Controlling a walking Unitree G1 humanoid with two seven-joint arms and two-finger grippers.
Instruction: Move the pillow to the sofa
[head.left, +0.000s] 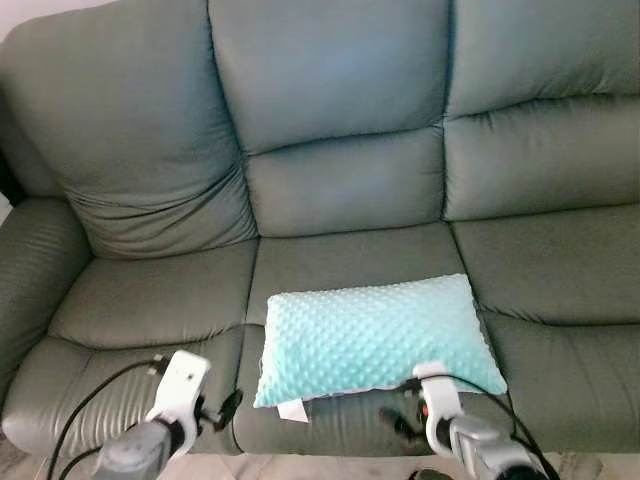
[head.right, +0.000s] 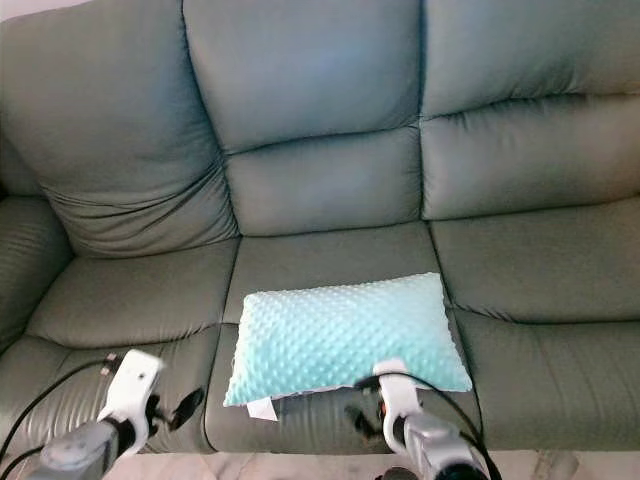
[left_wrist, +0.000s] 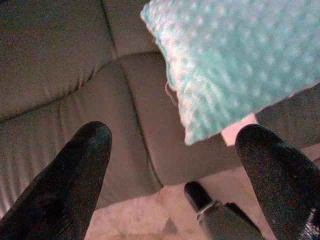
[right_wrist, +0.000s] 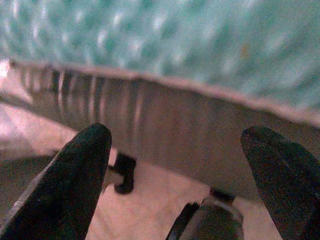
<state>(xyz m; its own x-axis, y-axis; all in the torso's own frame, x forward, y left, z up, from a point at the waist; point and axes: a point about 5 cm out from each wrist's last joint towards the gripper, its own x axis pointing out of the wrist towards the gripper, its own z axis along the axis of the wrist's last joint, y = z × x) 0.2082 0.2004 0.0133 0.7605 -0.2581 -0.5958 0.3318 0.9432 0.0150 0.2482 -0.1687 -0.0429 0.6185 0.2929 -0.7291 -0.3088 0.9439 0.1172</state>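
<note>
The pillow (head.left: 375, 338) is lying flat on the sofa's (head.left: 340, 180) middle seat, its long axis running side to side along the front edge. Both tools are hovering spread and empty just before it, the right tool (right_wrist: 175, 165) facing its near long edge more closely, the left tool (left_wrist: 175, 165) sitting off its left corner.

I see a soft, dimpled plush pillow (head.left: 375, 338) on a smooth, faintly glossy leather-look sofa (head.left: 340, 180).

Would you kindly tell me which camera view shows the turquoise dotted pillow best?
The left eye view: the whole turquoise dotted pillow lies flat on the grey leather sofa. The right eye view matches; the left wrist view catches one corner, the right wrist view a blurred edge.
</note>
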